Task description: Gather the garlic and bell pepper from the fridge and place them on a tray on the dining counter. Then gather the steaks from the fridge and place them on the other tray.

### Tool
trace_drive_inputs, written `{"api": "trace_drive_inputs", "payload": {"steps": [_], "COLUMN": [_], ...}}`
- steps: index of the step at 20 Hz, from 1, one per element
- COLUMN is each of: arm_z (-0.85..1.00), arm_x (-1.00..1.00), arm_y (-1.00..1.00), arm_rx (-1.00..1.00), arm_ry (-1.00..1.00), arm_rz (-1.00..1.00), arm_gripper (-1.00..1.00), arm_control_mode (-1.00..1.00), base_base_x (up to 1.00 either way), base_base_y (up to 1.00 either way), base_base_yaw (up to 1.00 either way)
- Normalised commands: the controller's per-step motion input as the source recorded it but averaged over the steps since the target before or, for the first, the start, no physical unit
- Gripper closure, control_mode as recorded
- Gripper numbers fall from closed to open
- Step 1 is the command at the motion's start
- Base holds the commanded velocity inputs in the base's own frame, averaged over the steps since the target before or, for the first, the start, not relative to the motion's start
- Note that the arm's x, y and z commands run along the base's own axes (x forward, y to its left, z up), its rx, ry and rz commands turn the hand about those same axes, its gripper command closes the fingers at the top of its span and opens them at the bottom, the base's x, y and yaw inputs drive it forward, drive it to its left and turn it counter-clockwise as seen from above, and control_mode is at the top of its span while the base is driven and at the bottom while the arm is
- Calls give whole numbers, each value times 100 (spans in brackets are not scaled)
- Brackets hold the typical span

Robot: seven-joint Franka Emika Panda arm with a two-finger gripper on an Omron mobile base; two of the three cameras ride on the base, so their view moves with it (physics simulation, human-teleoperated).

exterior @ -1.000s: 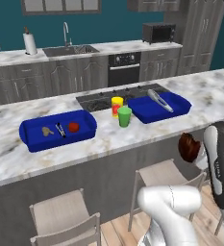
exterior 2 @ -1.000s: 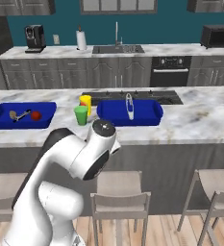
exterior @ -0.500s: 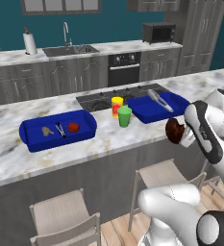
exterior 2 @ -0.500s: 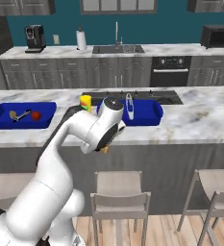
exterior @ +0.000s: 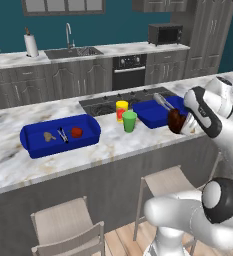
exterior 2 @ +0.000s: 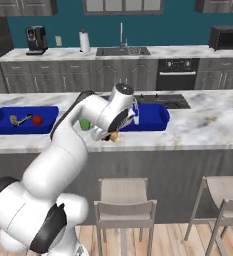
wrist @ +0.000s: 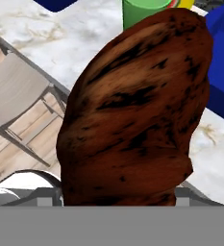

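My gripper (exterior: 182, 125) is shut on a dark brown steak (exterior: 175, 121), held just above the front edge of the marble dining counter (exterior: 103, 150). The steak (wrist: 137, 110) sits between my fingertips in the hand view. It hangs beside the right blue tray (exterior: 148, 119), which holds metal tongs (exterior: 163, 100). The left blue tray (exterior: 58, 146) holds the tan garlic (exterior: 49, 135), the red bell pepper (exterior: 76, 132) and small tongs (exterior: 63, 134). In the right base view the steak (exterior 2: 111, 135) sits under my wrist, in front of the right tray's left end. The fridge is out of view.
A green cup (exterior: 130, 121) and a yellow cup (exterior: 121, 109) stand between the trays. Stools (exterior: 163, 182) line the counter's near side. Behind it run a cooktop (exterior: 105, 104), a sink worktop (exterior: 73, 52) and a microwave (exterior: 164, 34).
My arm has swung up from low at the counter's side and forward, carrying the steak over the counter's front edge beside the right tray. The trays and cups have not moved.
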Motion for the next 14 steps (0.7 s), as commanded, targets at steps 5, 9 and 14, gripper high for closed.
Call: {"api": "trace_drive_inputs", "payload": {"steps": [5, 9, 14], "arm_z": [13, 2, 0], "arm_x": [52, 64, 75], "arm_y": [0, 0, 0], "arm_rx": [0, 0, 0], "arm_ry": [0, 0, 0], "arm_rz": [0, 0, 0], "arm_gripper": [100, 100, 100], "arm_control_mode": [-100, -100, -100], "base_base_x": [0, 0, 0], "base_base_y": [0, 0, 0], "base_base_yaw": [0, 0, 0]}}
